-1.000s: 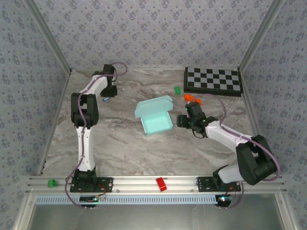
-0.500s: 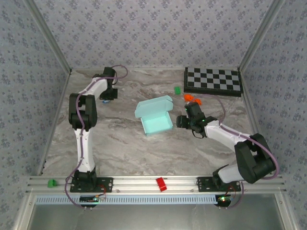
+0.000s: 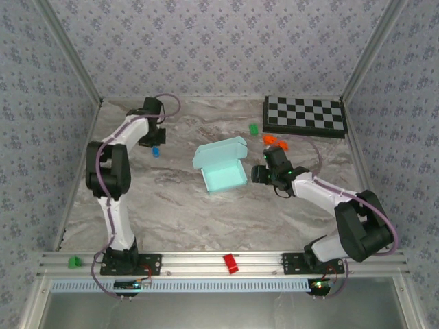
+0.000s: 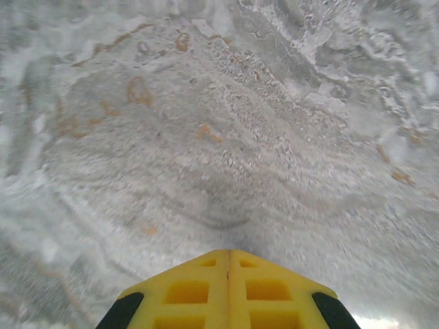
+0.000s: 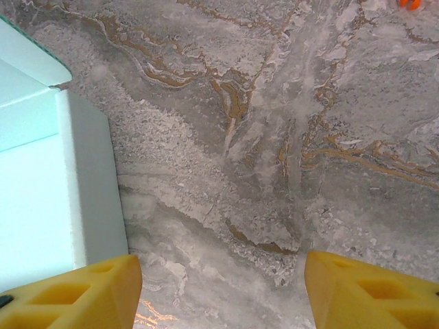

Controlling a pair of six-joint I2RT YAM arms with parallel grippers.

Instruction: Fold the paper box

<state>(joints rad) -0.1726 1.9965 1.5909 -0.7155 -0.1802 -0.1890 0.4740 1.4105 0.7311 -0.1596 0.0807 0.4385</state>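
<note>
The pale turquoise paper box (image 3: 223, 166) stands near the middle of the marble table, its body folded up and its lid flap raised at the far side. My right gripper (image 3: 259, 173) hangs just right of the box, open, with bare marble between its yellow fingers (image 5: 374, 295). The box's white right wall (image 5: 89, 185) fills the left of the right wrist view. My left gripper (image 3: 152, 140) is at the far left of the table, away from the box. Its yellow fingers (image 4: 185, 291) are pressed together, shut on a small blue piece, over bare marble.
A black-and-white checkerboard (image 3: 305, 115) lies at the far right. Small green (image 3: 254, 128) and orange (image 3: 274, 141) pieces sit near it, and a small blue piece (image 3: 156, 151) is held in the left gripper. A red block (image 3: 230, 263) and a green block (image 3: 73, 261) rest on the front rail.
The left arm's elbow has swung left and its gripper has closed fully, lifting the small blue piece off the table. The right arm and the box have stayed put.
</note>
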